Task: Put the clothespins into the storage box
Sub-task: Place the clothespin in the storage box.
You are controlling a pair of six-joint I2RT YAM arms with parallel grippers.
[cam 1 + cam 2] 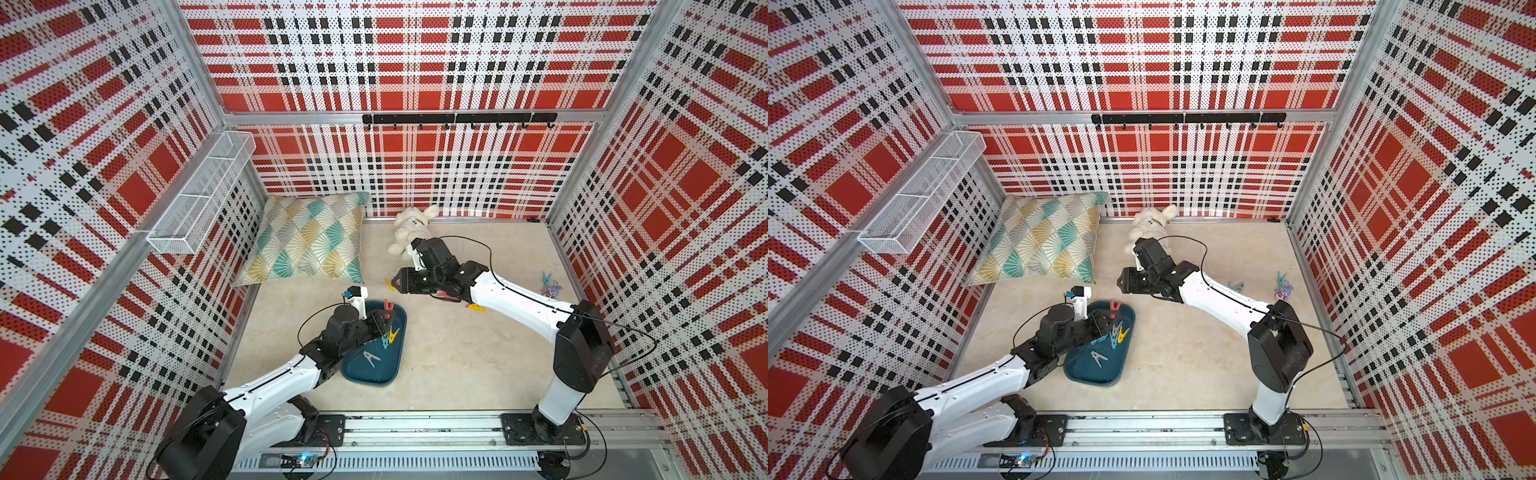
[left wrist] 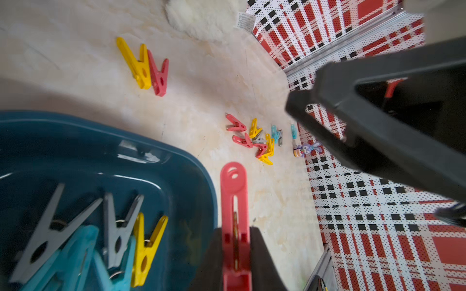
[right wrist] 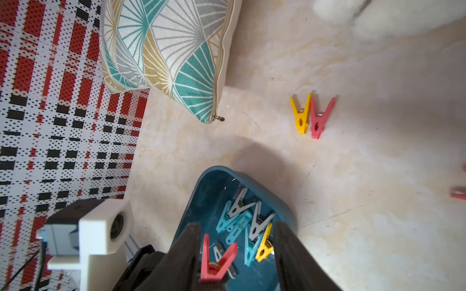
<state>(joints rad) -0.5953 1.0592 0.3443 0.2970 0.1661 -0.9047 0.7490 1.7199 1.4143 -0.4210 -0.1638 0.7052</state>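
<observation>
the left pincer (image 2: pixel 236 248) is clamped on a red clothespin (image 2: pixel 233 199) by one end. it holds it over the far end of the storage box (image 2: pixel 191 161), front left on the surface (image 1: pixel 457 353), apparently to drop it among the sorted pins (image 3: pixel 252 226). the right pincer (image 3: pixel 237 226) gapes empty just beyond, seemingly free for the loose pile (image 2: pixel 254 141) right of the table's middle.

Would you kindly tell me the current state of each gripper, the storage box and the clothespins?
left gripper: shut on the red clothespin.
right gripper: open, jaws wide apart.
storage box: holds grey, light blue and yellow clothespins.
loose clothespins: lying on the table, outside the box.
</observation>
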